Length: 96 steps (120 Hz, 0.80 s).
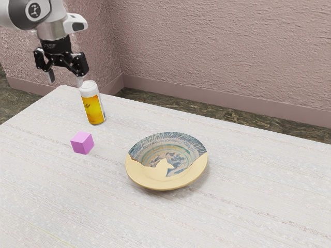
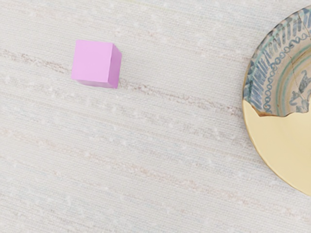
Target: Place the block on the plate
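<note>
Exterior view first: from where I stand, the black two-finger claw [image 1: 65, 82] hangs above the far end of the pale, grainy desk [image 1: 248, 206], released, its fingers spread with nothing between them. The small pink-violet cube-shaped block [image 1: 81, 143] sits flat on the desk, well apart from the round plate [image 1: 165, 183], a shallow dish of plain cream and blue-green patterned ceramic. So the job looks hardly begun, and reaching the block seems to be the step in hand. What worries me is the upright amber cylinder with a white top [image 1: 93, 106], standing near the block; one finger appears close over it, though I can't judge the depth. A low sideways sweep could knock it over, so I'd want the claw lined up over the block before dropping. Come down off-centre or askew to its faces, and a fingertip might land on top or shove it away. Later, a low carry could clip the plate's raised rim, and a release on that slope might let the block slide or tip.
</note>
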Motion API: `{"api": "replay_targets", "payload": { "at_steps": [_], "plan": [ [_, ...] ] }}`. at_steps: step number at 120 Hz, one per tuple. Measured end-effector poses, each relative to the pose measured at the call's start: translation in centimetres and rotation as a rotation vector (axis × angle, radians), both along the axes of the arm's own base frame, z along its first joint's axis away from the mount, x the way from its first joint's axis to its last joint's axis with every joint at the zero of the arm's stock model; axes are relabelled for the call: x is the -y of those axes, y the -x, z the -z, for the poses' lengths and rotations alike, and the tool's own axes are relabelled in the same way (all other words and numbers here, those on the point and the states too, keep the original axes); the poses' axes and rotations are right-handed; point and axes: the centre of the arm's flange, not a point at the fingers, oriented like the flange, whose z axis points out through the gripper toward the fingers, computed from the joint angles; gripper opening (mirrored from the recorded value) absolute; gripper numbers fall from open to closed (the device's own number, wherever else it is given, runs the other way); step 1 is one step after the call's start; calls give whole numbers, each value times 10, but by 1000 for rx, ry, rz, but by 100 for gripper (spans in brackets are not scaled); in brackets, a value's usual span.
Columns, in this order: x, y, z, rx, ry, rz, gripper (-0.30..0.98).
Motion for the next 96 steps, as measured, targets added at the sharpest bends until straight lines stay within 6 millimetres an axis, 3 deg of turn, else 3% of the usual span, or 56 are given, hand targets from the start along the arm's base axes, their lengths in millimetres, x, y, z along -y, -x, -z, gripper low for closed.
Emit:
{"api": "replay_targets", "payload": {
  "at_steps": [18, 24, 48, 54, 69, 85, 96],
  "plan": [
    [-2, -3, 5, 0, -2, -33, 69],
    [-5, -5, 16, -19, -3, -47, 69],
    [-34, 2, 89, -156, 4, -129, 69],
    [-42, 3, 115, -187, 8, -140, 69],
    [-65, -7, 166, -218, 28, -164, 69],
    [-98, -18, 205, -207, 46, -175, 69],
    [-109, -26, 228, -198, 53, -162, 69]
  ]
}}
